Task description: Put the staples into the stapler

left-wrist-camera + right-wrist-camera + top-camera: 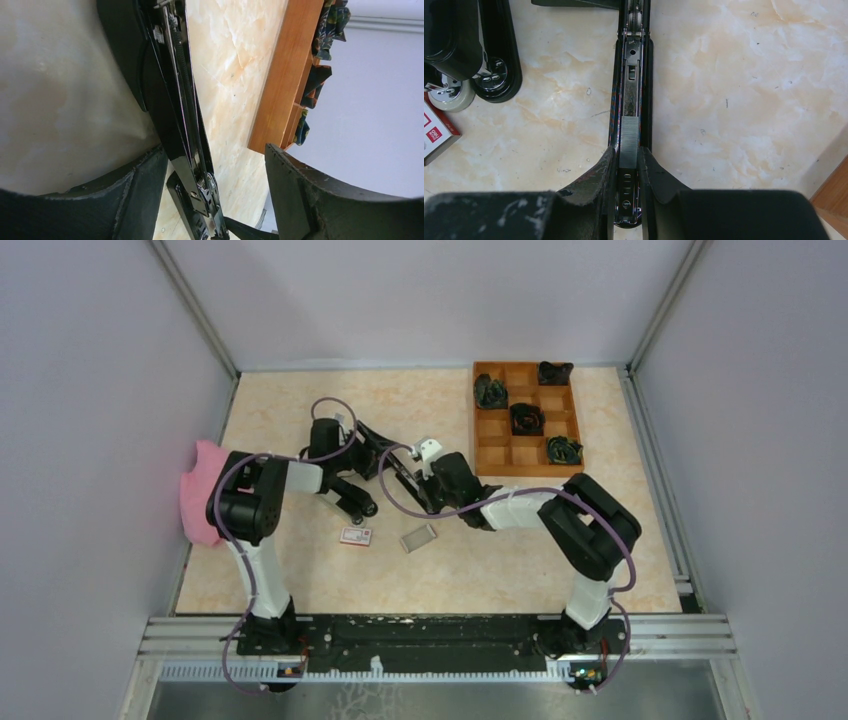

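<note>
The black stapler [392, 468] lies swung open on the marble table between my two grippers. In the right wrist view its metal magazine channel [630, 75] faces up with a silvery-grey strip of staples [629, 140] lying in it. My right gripper [629, 167] is closed down around that strip, one finger on each side. My left gripper [215, 187] is open wide around the stapler's raised arm [175, 100], which rests against its left finger [142, 192]. The white-and-red staple box [355, 536] and a small silvery tray [419, 538] lie nearer the arm bases.
A wooden compartment tray [478, 420] with dark bundles stands at the back right; its side shows in the left wrist view [285, 75]. A pink cloth [203, 490] lies at the left wall. The box corner [436, 135] shows at the left of the right wrist view.
</note>
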Controlling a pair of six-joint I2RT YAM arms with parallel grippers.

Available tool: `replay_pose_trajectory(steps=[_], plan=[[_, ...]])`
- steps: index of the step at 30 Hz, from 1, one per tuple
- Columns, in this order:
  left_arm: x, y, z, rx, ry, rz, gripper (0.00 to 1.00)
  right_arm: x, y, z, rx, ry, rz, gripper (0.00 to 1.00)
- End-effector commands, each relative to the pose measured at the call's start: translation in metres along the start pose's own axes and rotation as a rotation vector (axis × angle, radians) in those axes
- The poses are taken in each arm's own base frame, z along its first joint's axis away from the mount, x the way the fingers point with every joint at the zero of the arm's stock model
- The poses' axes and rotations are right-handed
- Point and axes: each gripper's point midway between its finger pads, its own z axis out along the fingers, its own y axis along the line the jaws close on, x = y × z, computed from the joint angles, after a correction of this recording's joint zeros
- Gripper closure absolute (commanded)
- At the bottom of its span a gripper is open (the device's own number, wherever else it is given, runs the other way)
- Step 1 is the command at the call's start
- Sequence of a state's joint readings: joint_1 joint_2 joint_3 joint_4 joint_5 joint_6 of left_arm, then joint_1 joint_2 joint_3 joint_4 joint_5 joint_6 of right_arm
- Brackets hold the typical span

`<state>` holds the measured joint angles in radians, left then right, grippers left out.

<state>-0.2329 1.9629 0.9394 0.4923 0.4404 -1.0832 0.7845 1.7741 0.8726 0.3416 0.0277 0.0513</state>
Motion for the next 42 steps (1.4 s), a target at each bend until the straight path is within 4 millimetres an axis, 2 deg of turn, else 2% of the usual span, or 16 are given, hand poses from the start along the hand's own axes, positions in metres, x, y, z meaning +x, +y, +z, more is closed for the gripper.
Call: replay_pose_trajectory(steps=[1,7,15,22,27,36,42], plan=[[-0.02,-0.007,-0.002,0.08,-0.061,0.023,0.24,0.006,0.022,0.005,-0.08,0.025,-0.042,0.92],[-0.041,-0.026,-0.012,0.131,-0.148,0.14,0.27,0.008,0.023,0.004,-0.084,0.026,-0.049,0.92],[-0.049,-0.048,-0.023,0.217,-0.207,0.258,0.32,0.007,0.024,0.006,-0.093,0.011,-0.05,0.93],[-0.048,-0.061,-0.035,0.267,-0.244,0.367,0.38,0.008,0.024,0.01,-0.093,-0.005,-0.053,0.92],[-0.05,-0.06,-0.04,0.233,-0.275,0.457,0.45,0.005,0.024,0.014,-0.092,-0.021,-0.061,0.92],[-0.039,-0.06,-0.05,0.147,-0.315,0.624,0.47,-0.008,0.025,0.019,-0.097,-0.061,-0.079,0.92],[-0.025,-0.066,-0.06,0.057,-0.369,0.793,0.46,-0.015,0.029,0.025,-0.117,-0.098,-0.089,0.92]])
